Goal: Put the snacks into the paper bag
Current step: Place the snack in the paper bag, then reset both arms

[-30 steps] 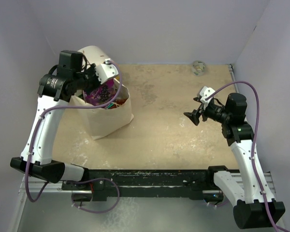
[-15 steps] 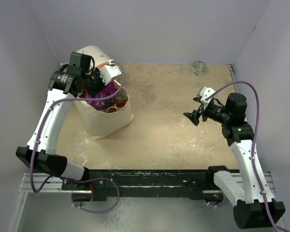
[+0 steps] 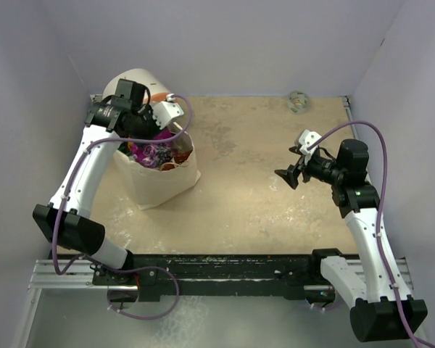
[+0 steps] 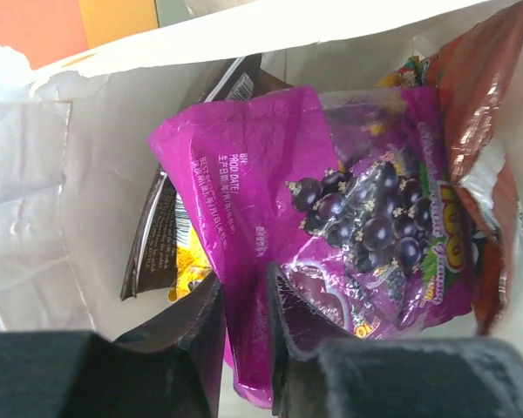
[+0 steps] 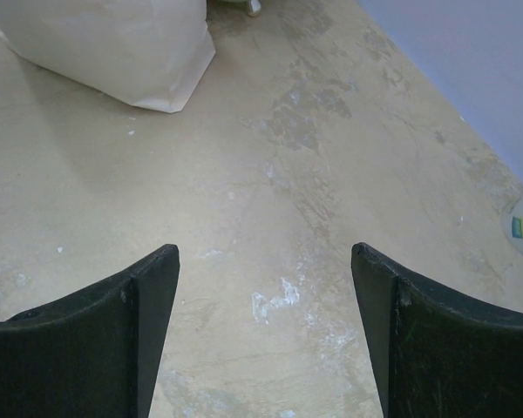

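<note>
The paper bag (image 3: 165,181) stands at the table's far left with its mouth open. My left gripper (image 3: 146,133) reaches into the mouth, opening around the lower edge of the purple packet (image 4: 270,183), which lies inside the bag (image 4: 44,200). In the left wrist view the edge lies loose between my fingers, at the gripper (image 4: 246,305). Under the purple packet lie a dark brown packet (image 4: 152,244), a yellow one (image 4: 190,268) and an orange-red one (image 4: 479,87). My right gripper (image 3: 286,176) hovers open and empty over bare table (image 5: 263,261), far from the bag (image 5: 113,43).
A white-and-orange cylinder (image 3: 136,78) stands right behind the bag. A clear roll of tape lies at the far right edge of the table. Walls close in on the left, back and right.
My left gripper has moved down into the bag's mouth with the purple packet, which now sits lower among the other packets. The right arm has not moved.
</note>
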You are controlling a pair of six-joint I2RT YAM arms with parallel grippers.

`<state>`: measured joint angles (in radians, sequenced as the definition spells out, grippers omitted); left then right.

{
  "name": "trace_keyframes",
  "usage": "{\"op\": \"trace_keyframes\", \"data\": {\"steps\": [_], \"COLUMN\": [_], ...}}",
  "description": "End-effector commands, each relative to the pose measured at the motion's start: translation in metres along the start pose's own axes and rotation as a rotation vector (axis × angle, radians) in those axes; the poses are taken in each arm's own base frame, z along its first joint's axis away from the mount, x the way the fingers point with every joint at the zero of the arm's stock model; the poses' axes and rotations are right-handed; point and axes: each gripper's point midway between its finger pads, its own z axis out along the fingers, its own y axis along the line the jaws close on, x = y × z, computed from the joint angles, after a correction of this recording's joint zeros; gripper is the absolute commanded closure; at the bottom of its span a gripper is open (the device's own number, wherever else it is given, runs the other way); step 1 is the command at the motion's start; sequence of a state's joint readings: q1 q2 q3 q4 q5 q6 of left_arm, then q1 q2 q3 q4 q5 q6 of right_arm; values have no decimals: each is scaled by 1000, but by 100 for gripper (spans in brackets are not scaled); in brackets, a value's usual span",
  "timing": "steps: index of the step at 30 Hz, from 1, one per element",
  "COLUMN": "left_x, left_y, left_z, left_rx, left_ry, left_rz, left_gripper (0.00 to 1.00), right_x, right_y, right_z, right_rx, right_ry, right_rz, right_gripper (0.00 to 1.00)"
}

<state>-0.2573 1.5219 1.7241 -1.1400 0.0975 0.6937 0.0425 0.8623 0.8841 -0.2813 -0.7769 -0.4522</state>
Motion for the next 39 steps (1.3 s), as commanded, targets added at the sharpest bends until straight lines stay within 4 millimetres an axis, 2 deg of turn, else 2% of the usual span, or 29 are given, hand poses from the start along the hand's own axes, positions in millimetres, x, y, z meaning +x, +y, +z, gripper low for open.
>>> {"op": "trace_keyframes", "data": {"steps": [1,4,7,14,21,24,26,27,28,32,36,39], "left_x": [6,7,4,-22,-41,-52,-59,-63,-67,-72,-66,-59], "left_y": [6,6,15,42,41,46,50,51,52,61,62,67], "left_z": [-1,2,-1,-31,-58,-74,-87,-93,-102,-120,-130,-140], "left_rx": [-10,1,-35,-182,-219,-271,-317,-339,-364,-463,-516,-559], "left_ry": [43,63,61,-54,-173,-257,-326,-364,-408,-527,-595,-626], "left_rz": [-3,1,6,2,-40,-85,-125,-150,-171,-268,-359,-403], "left_gripper": [70,63,53,29,15,8,2,0,1,1,1,1], "right_x": [-6,-7,-7,-7,-7,-13,-14,-14,-14,-10,-4,-12], "right_y": [-3,-3,-2,-3,-10,-23,-37,-44,-52,-77,-105,-121], "right_z": [1,1,0,0,2,1,0,0,-1,-3,-8,-12], "right_rx": [-2,-2,-1,1,28,88,152,182,216,318,456,544], "right_ry": [-28,-29,-30,-32,-16,-11,3,15,29,102,169,147], "right_rz": [-21,-24,-27,-28,-8,11,23,32,40,119,229,280], "right_gripper": [18,18,17,17,16,13,2,0,0,0,0,0]}}
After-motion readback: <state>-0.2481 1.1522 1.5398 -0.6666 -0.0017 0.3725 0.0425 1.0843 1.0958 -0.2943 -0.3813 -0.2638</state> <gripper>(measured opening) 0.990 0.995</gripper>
